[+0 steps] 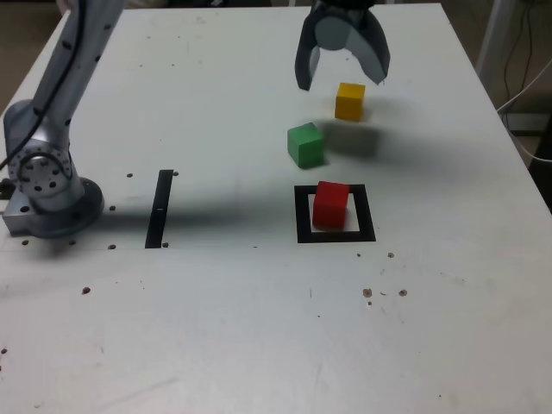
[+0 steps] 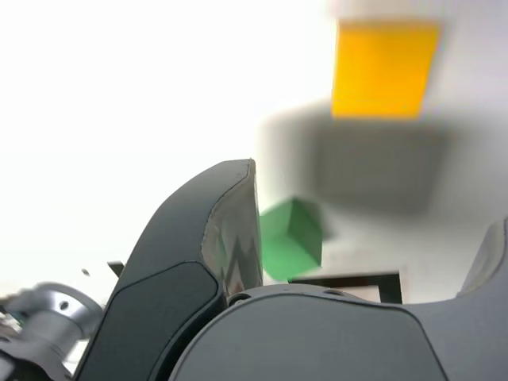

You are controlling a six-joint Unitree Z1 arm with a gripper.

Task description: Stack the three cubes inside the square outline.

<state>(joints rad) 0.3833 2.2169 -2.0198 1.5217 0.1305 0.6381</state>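
Red cube: it stands inside the square outline, on the pale centre, a little toward the far side. Nothing is on top of it.
Green cube: it rests on the table, outside the outline, just behind it and slightly to the exterior view's left. It is turned a bit, so one corner points toward the camera. In the wrist view it shows between the two fingers, partly hidden by one of them.
Yellow cube: it also rests on the table, farther back than the green cube and to the exterior view's right of it. The two cubes are near but do not touch. In the wrist view it is blurred, with a dark shadow just beside it.
Gripper: it hangs well above the far part of the table, pointing down. The two dark fingers stand wide apart and nothing is between them. No fingertip touches the yellow cube.
Outline: a thick black square border; in the wrist view only one corner of it is seen.
Black strip: a narrow straight strip, well apart from the outline, toward the exterior view's left.
Arm base: grey metal, at the exterior view's left edge of the table.
Table: white, with small dark specks here and there.
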